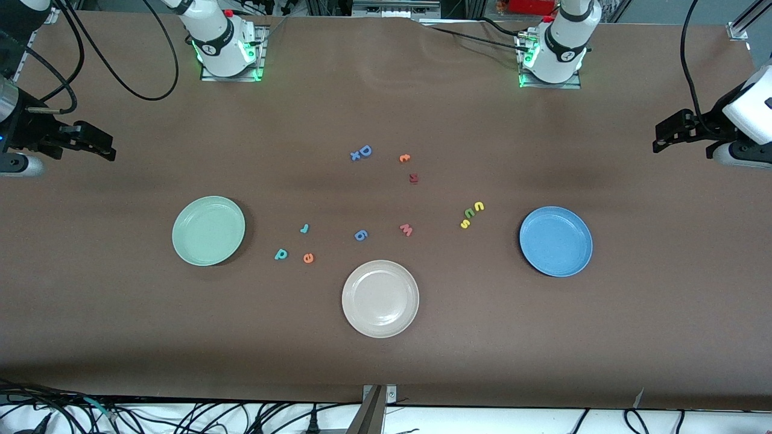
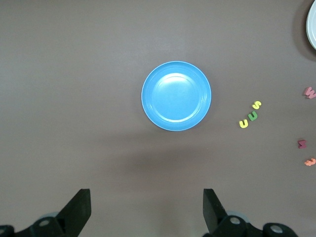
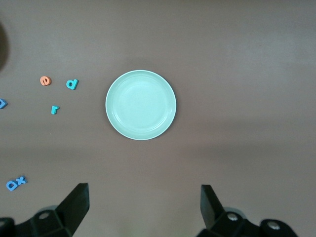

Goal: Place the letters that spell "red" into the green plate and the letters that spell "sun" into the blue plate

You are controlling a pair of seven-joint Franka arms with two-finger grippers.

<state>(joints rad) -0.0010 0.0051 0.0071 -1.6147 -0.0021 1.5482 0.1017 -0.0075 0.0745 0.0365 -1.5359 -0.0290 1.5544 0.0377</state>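
Observation:
The green plate (image 1: 208, 231) (image 3: 140, 104) lies empty toward the right arm's end. Beside it on the table are the teal "d" (image 1: 281, 254) (image 3: 72, 84), orange "e" (image 1: 308, 258) (image 3: 45, 80) and teal "r" (image 1: 304, 228) (image 3: 55, 109). The blue plate (image 1: 555, 241) (image 2: 176, 96) lies empty toward the left arm's end. Close by sit the yellow "s" (image 1: 465, 224) (image 2: 256, 104), the olive arch (image 1: 469, 213) (image 2: 252, 116) and the yellow arch (image 1: 479, 207) (image 2: 243, 123). My right gripper (image 1: 102, 144) (image 3: 144, 195) and left gripper (image 1: 663, 135) (image 2: 146, 197) hang open and empty, high over the table's ends.
A cream-white plate (image 1: 380, 298) lies nearest the front camera, mid-table. Loose extras lie between the plates: blue letters (image 1: 362, 152), a blue "g" (image 1: 360, 235), a pink "w" (image 1: 406, 229), an orange letter (image 1: 404, 158) and a dark red one (image 1: 413, 178).

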